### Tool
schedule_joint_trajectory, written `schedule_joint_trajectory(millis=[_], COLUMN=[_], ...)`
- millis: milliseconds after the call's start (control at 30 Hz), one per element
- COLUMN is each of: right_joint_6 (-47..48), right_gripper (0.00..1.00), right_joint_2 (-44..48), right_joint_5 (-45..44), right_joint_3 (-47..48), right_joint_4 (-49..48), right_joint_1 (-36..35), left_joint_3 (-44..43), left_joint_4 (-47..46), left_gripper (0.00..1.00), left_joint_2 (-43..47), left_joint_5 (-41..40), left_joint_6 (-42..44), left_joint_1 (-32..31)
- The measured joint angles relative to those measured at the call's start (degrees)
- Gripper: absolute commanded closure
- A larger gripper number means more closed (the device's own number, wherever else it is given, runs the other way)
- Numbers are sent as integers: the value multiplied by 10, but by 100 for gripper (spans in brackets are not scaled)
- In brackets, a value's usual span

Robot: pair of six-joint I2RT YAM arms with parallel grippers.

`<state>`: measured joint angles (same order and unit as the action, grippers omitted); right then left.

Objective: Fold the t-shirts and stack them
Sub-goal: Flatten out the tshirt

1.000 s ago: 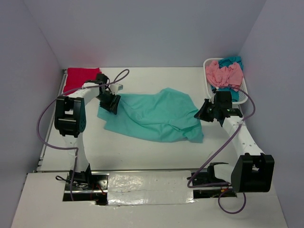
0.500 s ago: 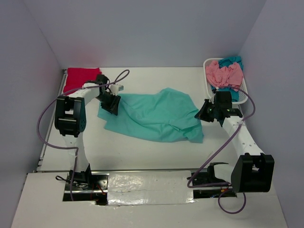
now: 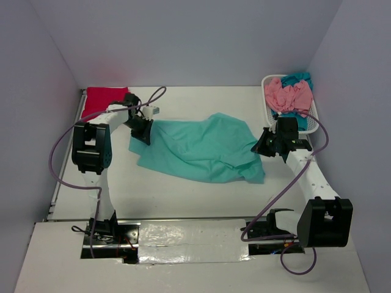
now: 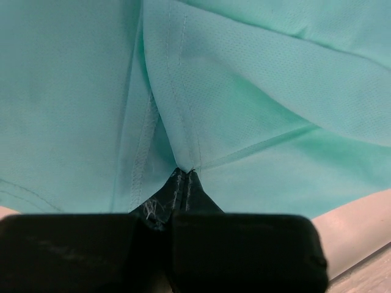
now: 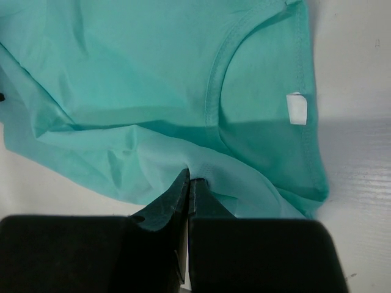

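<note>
Step in hand: spreading out the mint-teal shirt (image 3: 201,146) ahead of its first fold. Both arms are on it, and no fold is made yet by the look of it.

Left gripper (image 4: 185,173): jaws pinched together on a stitched fold of the cloth, with the seam running straight out from the tips. The bulk of the shirt lies ahead of it.

Right gripper (image 5: 189,180): jaws closed on a thin edge of the same shirt. The collar (image 5: 214,91) is just ahead of the tips. The white label (image 5: 297,108) is further ahead and off to the right in that view.

The shirt lies on the table (image 3: 183,195) between the two grippers, rumpled, with bunched layers on the right gripper's side.

The red shirt (image 3: 102,97) lies flat just beyond the left gripper, not touching it. It looks folded, so it's probably the base of the stack. The pink shirt (image 3: 287,94) and darker teal shirt (image 3: 298,78) sit in the basket (image 3: 313,125) just beyond the right gripper, not yet folded.

Next move, as a judgement:
- Lift slightly and draw the two grips apart to take the slack and wrinkles out, with even tension on both sides.
- Both pinches are thin, so a hard pull could slip one.
- Once the shirt lies flat, re-grip for the fold, then carry it over onto the red shirt.
</note>
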<state>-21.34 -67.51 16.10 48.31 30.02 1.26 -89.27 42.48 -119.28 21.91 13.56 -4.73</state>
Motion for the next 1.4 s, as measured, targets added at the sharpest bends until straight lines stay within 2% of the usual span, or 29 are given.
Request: schedule_joint_trajectory(millis=[300, 433, 533, 600, 733, 800, 867, 967, 1067, 1200, 1400], right_joint_6=[2, 2, 3, 2, -8, -19, -29, -37, -32, -30, -71], right_gripper=[100, 100, 100, 100, 100, 100, 100, 100, 100, 100, 100], right_joint_2=[-2, -56, -164, -255, -388, -379, -287, -103, 45, 191, 344], right_joint_5=[7, 30, 45, 52, 61, 72, 84, 98, 100, 86, 68], right_joint_3=[10, 101, 294, 487, 869, 939, 851, 630, 439, 198, -120], right_joint_4=[7, 33, 76, 112, 167, 159, 127, 72, 45, 26, 83], right_joint_1=[3, 13, 21, 26, 36, 44, 49, 49, 42, 20, -33], left_joint_3=[-43, -101, -139, -143, -298, -365, -406, -377, -268, -110, 169], left_joint_4=[16, 21, -43, -98, -159, -196, -210, -208, -168, -50, 103], left_gripper=[100, 100, 100, 100, 100, 100, 100, 100, 100, 100, 100], left_joint_2=[40, 57, 75, 107, 119, 126, 142, 199, 278, 350, 423], left_joint_5=[49, 103, 154, 164, 200, 223, 246, 267, 277, 264, 167], left_joint_6=[10, 12, -8, -36, -90, -117, -128, -108, -41, 84, 241], left_joint_1=[21, 40, 65, 90, 147, 174, 198, 222, 226, 224, 231])
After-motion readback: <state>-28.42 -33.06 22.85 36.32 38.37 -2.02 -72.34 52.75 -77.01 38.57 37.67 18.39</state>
